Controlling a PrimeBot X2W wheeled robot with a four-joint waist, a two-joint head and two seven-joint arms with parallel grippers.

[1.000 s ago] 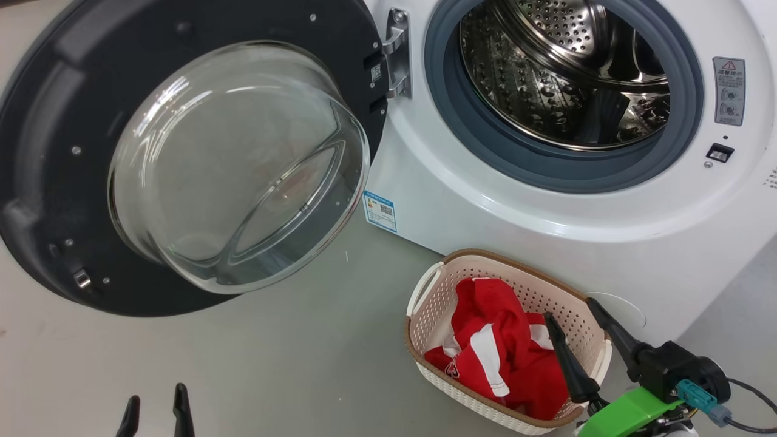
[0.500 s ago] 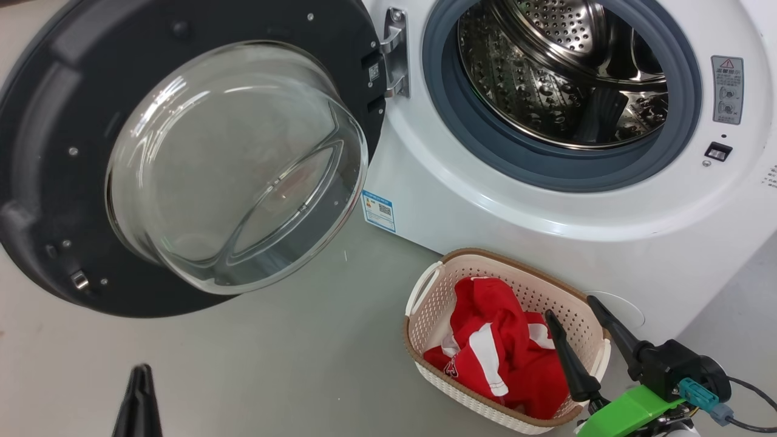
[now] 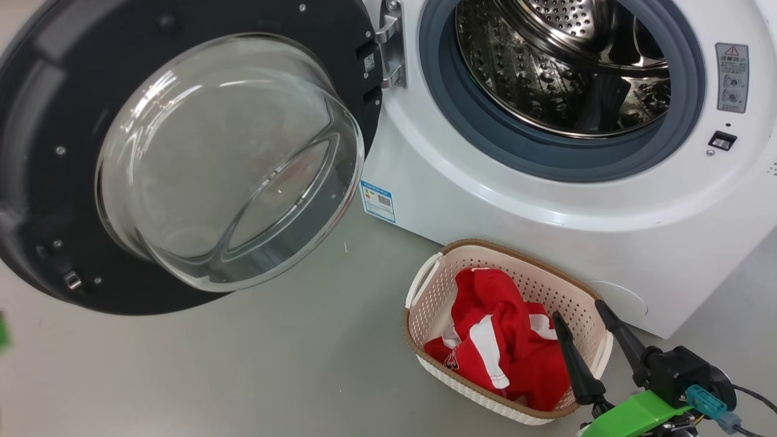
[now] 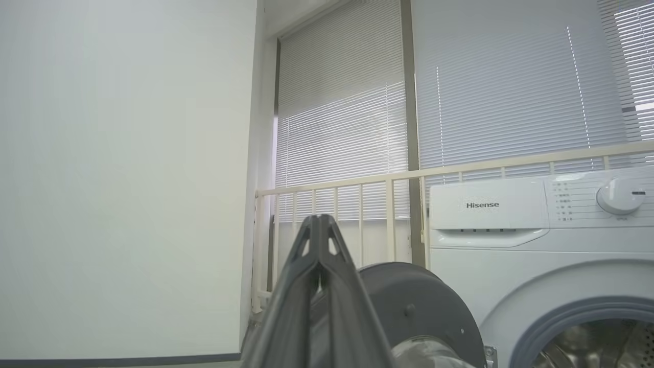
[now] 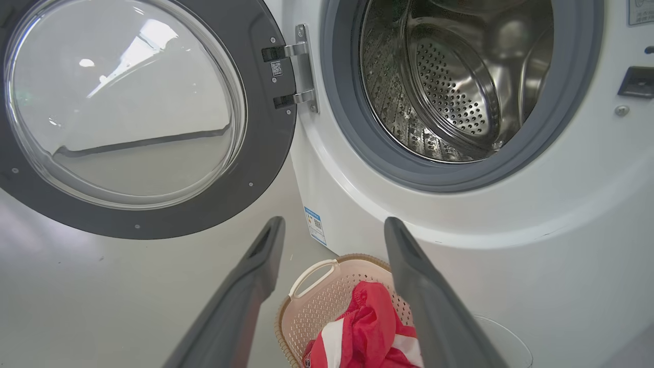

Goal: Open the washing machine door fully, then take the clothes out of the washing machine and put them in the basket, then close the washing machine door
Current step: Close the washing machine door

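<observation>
Far left, the left gripper [image 4: 319, 225] has its two fingers pressed tight together with nothing between them, raised in front of the railing and blinds, and the door [image 3: 42, 200] shows its dark inner face beyond and to the right of them in the left wrist view. That door is swung wide open, its glass bowl [image 3: 230, 164] bulging out towards us and hanging off the hinge [image 3: 391, 45]. Moving right, the washer [image 3: 546, 212] gapes open, and the drum [image 3: 564, 67] is bare steel with no red in the part we can see. Below and in front sits the basket [image 3: 504, 249] on the floor, close to the washer's foot, and the clothes [image 3: 498, 346] are lying inside it in a red and white heap. Further right, the right gripper [image 3: 576, 309] hangs over the basket's near corner, fingers spread wide and holding nothing. So unloading looks done, and closing the door is the step in hand. That calls for the left fingers to get round behind the door's outer face, near the rim furthest from the hinge, and sweep it rightwards until the bowl seats in the gasket [image 3: 546, 164] and the latch catches. The right arm wants to be out of that swing first.
</observation>
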